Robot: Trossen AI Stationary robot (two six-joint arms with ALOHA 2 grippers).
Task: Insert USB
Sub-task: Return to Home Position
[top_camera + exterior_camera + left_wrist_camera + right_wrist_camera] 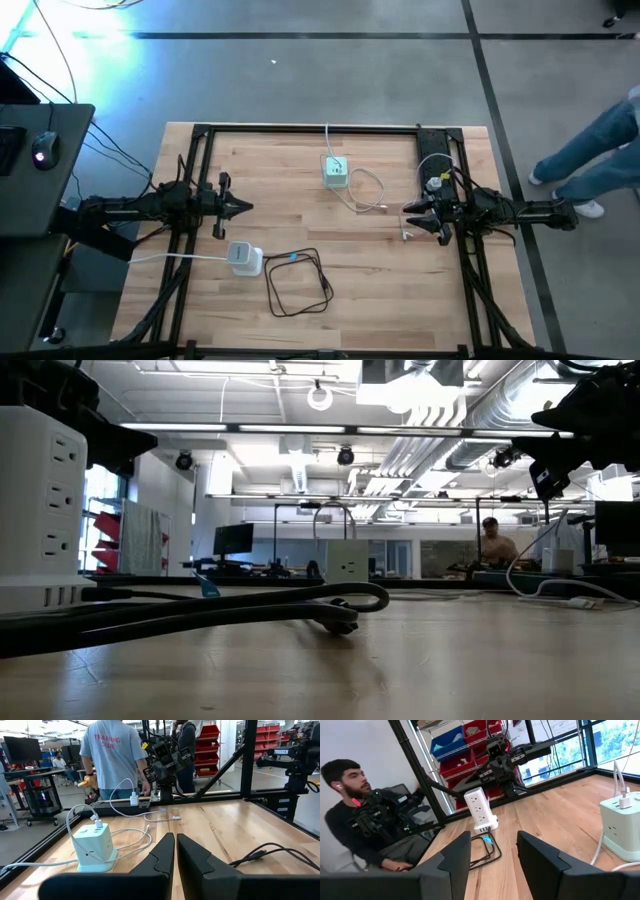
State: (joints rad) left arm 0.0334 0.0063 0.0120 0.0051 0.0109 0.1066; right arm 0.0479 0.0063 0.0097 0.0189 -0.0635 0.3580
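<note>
A mint-green power cube (pixel 335 172) stands on the wooden table at the far middle, with a white plug in its top (pixel 98 824). A white cable runs from it and loops on the table, its free end (pixel 383 207) lying flat; the end also shows in the left wrist view (pixel 175 818). My right gripper (pixel 408 210) hovers just right of that end, open and empty (pixel 492 845). My left gripper (pixel 240 207) is shut and empty (pixel 175 840) at the table's left, above the table. A white charger block (pixel 134 799) on its own cable sits by the right arm.
A white outlet tower (pixel 245 258) stands near the front left, its black cord (pixel 300 285) coiled on the table beside it. Black frame rails (pixel 310 128) border the table. People stand beyond the right edge (pixel 590 160) and a man sits beyond the front edge.
</note>
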